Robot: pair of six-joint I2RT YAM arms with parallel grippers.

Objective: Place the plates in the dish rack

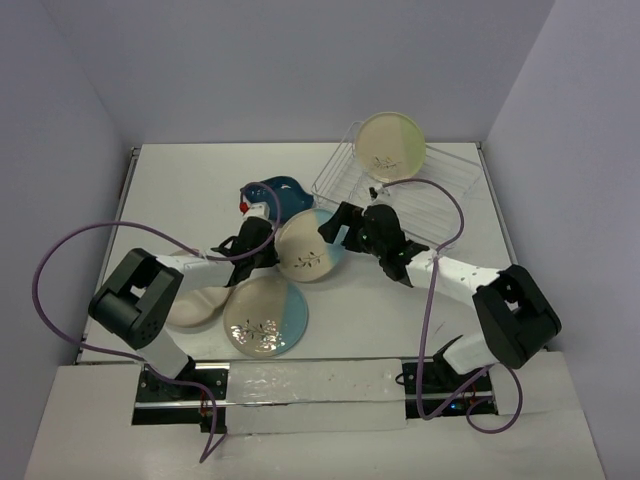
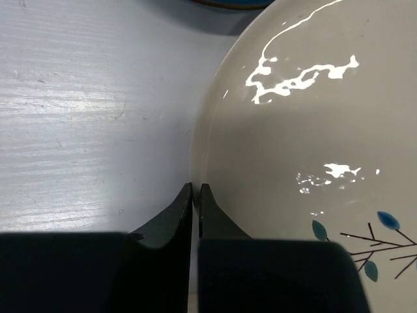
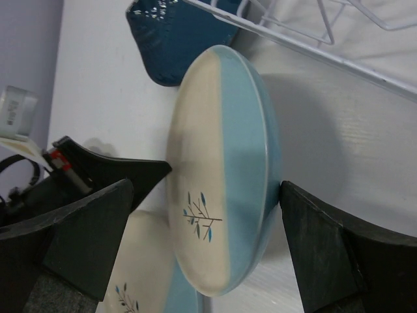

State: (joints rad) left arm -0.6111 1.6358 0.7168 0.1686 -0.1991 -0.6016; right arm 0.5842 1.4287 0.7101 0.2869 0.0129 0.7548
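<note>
A cream and pale blue plate (image 1: 310,248) with a sprig motif hangs tilted above the table. My left gripper (image 1: 262,240) is shut on its cream rim (image 2: 195,189). My right gripper (image 1: 340,226) is open and straddles the same plate (image 3: 221,163): its right finger is at the blue edge and its left finger stands apart from the cream side. The white wire dish rack (image 1: 450,175) stands at the back right. A cream and pale green plate (image 1: 390,145) stands upright in it.
A second cream and blue plate (image 1: 265,315) lies flat near the front, and a cream plate (image 1: 195,305) lies partly under my left arm. A dark blue leaf-shaped dish (image 1: 282,195) sits just behind the held plate, beside the rack's left corner.
</note>
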